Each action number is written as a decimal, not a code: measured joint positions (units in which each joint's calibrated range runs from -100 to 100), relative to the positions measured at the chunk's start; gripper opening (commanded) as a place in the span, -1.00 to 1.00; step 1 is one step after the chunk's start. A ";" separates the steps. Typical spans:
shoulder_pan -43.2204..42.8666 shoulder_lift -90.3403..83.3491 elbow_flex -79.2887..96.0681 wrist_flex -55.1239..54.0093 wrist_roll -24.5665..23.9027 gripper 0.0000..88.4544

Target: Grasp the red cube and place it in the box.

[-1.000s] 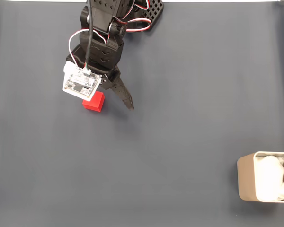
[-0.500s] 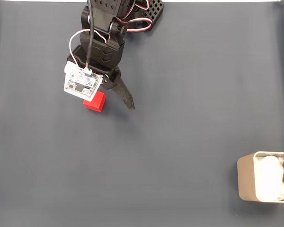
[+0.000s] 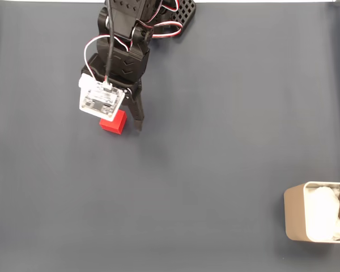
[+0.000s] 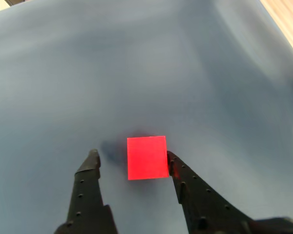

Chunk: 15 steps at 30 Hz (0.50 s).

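I have the gripper (image 4: 132, 161) down over the red cube (image 4: 146, 157), and in the wrist view the cube sits between the two black fingers (image 4: 88, 168). The right finger looks to be touching the cube's right face, or very nearly; the left finger stands a little apart from the left face, so the jaws are narrowed around the cube but not clamped on it. I judge this as the closing step of the grasp, with nothing lifted yet.

In the fixed view the red cube (image 3: 113, 122) lies on the dark grey table cover (image 3: 215, 141), in the far left part of the scene, partly hidden under the small circuit board (image 3: 101, 101) on the arm's (image 3: 126, 39) wrist. One finger (image 3: 137, 113) shows just to the right of the cube; the other is hidden under the board.

The cube is off-centre in the jaws, toward the right finger, so I expect it to slide left a little as the gap closes. Its faces look square to the fingers, which should give flat contact.

The box (image 3: 297, 220) sits at the near right edge, well apart from the cube, with white wadding (image 3: 324, 221) inside. The carry will cross most of the cover diagonally.
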 measured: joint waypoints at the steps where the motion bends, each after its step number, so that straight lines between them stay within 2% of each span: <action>1: 0.00 0.00 0.00 0.00 0.24 -0.43; 12: -0.30 0.00 -0.09 0.00 1.32 -0.52; 15: -0.30 0.00 -0.09 0.00 1.32 -0.60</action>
